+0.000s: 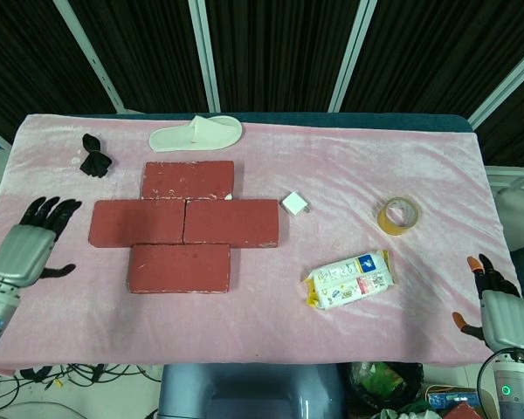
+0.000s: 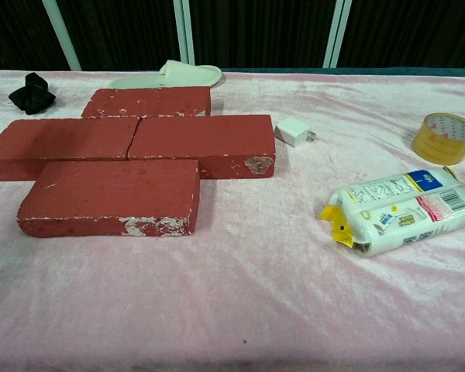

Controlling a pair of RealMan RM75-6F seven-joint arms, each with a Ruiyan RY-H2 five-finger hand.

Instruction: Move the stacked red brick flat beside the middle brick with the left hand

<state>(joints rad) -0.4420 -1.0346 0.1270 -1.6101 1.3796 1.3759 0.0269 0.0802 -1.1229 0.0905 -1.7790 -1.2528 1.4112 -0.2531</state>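
Several red bricks lie flat on the pink cloth. The left brick [image 1: 138, 222] [image 2: 62, 145] lies end to end against the middle brick [image 1: 231, 222] [image 2: 204, 142]. A far brick [image 1: 189, 179] [image 2: 149, 101] and a near brick [image 1: 179, 267] [image 2: 112, 195] flank them. My left hand [image 1: 26, 247] hovers open at the table's left edge, well clear of the bricks, holding nothing. My right hand [image 1: 499, 314] sits open off the near right corner. Neither hand shows in the chest view.
A white slipper [image 1: 196, 133] [image 2: 169, 74] lies at the back; a black clip [image 1: 94, 156] [image 2: 31, 91] at the back left. A white charger [image 1: 295, 204] [image 2: 294, 130], a tape roll [image 1: 396, 216] [image 2: 445, 136] and a snack packet [image 1: 350, 278] [image 2: 399, 208] lie to the right.
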